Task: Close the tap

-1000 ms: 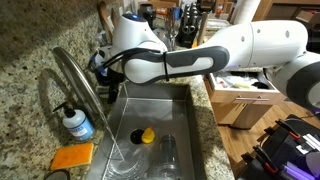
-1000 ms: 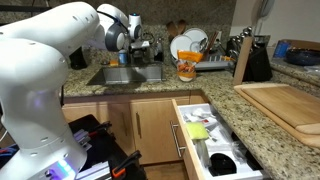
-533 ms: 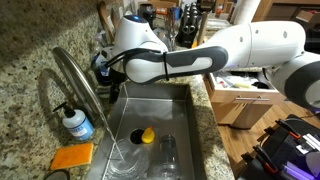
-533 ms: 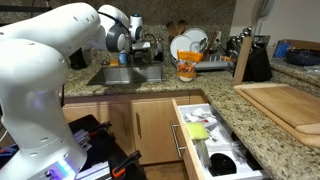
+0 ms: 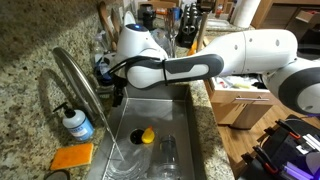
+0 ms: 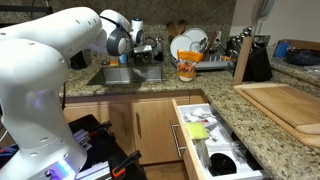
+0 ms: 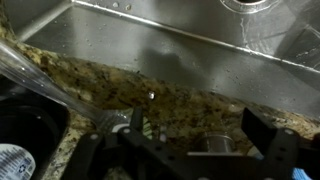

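The tap (image 5: 76, 84) is a tall brushed-steel gooseneck arching over the sink; a thin stream of water falls from its spout end. My gripper (image 5: 108, 86) hangs behind the sink's back rim, close beside the tap's base. In the wrist view the gripper (image 7: 200, 122) is open. Its dark fingers (image 7: 262, 130) stand wide on either side of a short steel cylinder (image 7: 214, 146) on the granite, apart from it. A see-through plastic handle (image 7: 30, 72) crosses the left of that view. In an exterior view the gripper (image 6: 136, 45) is above the sink's back edge and the tap is visible beside it.
A small clear-blue soap bottle (image 5: 76, 123) and an orange sponge (image 5: 72, 156) sit by the tap. The steel sink (image 5: 185, 120) holds a yellow object (image 5: 147, 135) and glassware (image 5: 167, 152). A drawer (image 6: 205, 135) stands open under the granite counter, with dishes (image 6: 188, 45) behind.
The wrist and gripper have sunk a little. The tap, bottle and sink contents have not moved.
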